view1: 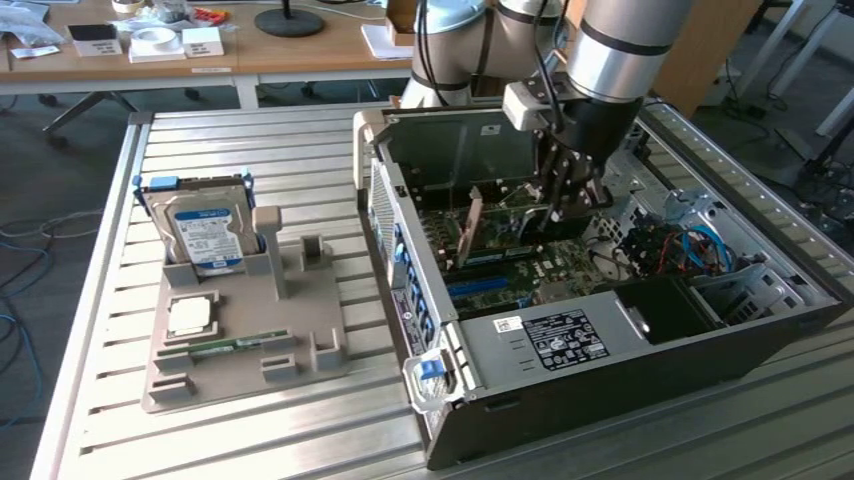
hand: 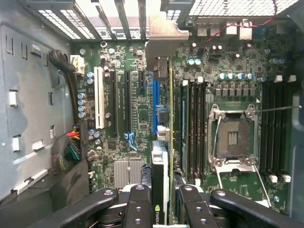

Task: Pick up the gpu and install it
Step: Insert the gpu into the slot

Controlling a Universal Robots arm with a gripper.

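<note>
The gpu (view1: 514,218) stands on edge inside the open computer case (view1: 747,330), over the motherboard, with my gripper (view1: 567,195) shut on its upper edge from above. In the wrist view the gpu (hand: 170,137) is seen edge-on as a thin green board running between my two fingers (hand: 140,206). Its silvery bracket (hand: 161,38) is still short of the rear slot openings of the case. The card is seen to the right of the blue expansion slot (hand: 156,97). Its connector is not yet seated.
A grey holder (view1: 314,350) on the slatted table at the exterior view's left carries a hard drive (view1: 203,235), a small chip (view1: 191,315) and a RAM stick (view1: 240,345). Beside the card lie a white slot (hand: 99,97), memory slots (hand: 194,123) and the bare CPU socket (hand: 232,137).
</note>
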